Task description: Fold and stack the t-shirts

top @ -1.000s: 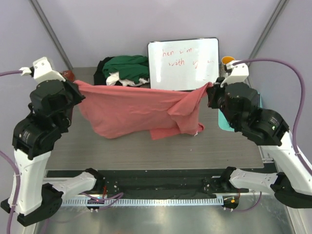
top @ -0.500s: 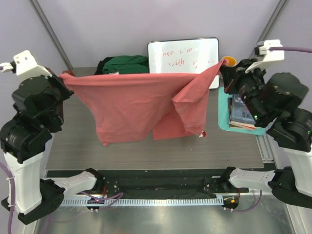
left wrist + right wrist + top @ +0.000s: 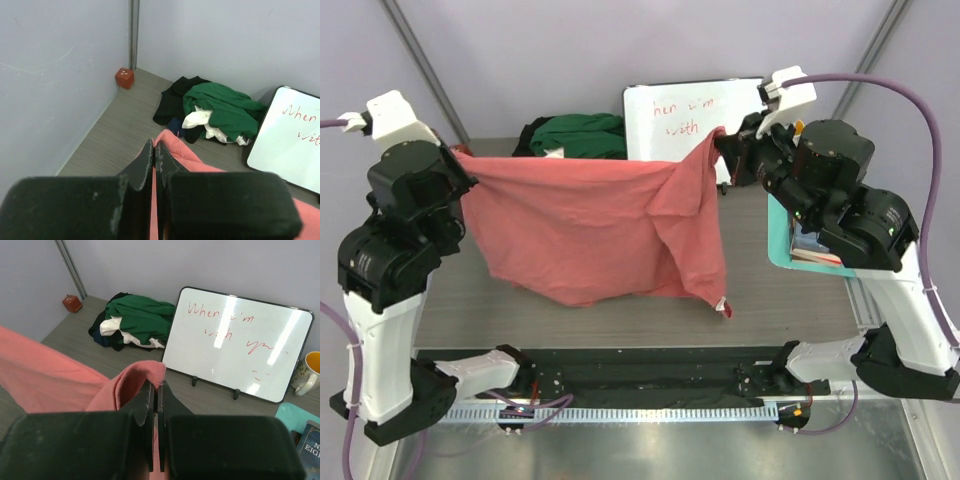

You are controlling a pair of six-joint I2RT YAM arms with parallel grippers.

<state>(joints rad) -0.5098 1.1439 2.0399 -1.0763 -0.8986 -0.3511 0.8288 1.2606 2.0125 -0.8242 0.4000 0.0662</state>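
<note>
Right fingers (image 3: 146, 405) shifted left — pink t-shirt (image 3: 580, 225) edge drapes lower.

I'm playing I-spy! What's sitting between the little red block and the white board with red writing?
A heap of dark green, white and black cloth shirts lies between the small red block and the white board, clearest in the left wrist view.

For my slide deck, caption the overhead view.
Left pincer and right pincer hold a pink shirt stretched between them over the table, shirt pile behind.
</note>
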